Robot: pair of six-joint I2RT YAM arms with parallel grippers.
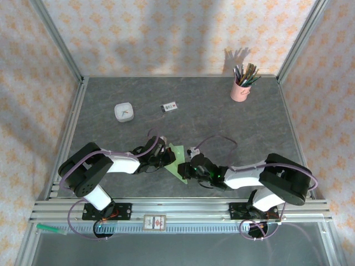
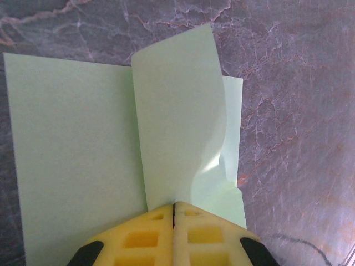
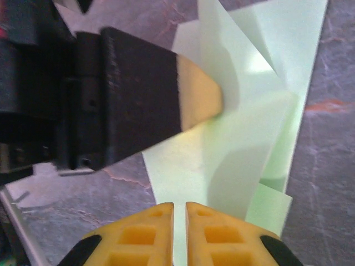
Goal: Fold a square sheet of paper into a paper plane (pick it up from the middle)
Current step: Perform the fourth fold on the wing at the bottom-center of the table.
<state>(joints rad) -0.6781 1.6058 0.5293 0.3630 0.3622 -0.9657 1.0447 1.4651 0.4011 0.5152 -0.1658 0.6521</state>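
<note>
Marbled tabletop (image 2: 294,111); left tool (image 2: 173,210) pinches the paper (image 2: 77,144), right tool (image 3: 179,208) straddles it, grip unclear.

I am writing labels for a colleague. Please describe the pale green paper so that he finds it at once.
On the grey table, look near the front edge, where the two arms meet. The pale green paper lies between them, one flap curling up. Unlike the white dish and card farther back, it is green and folded.
</note>
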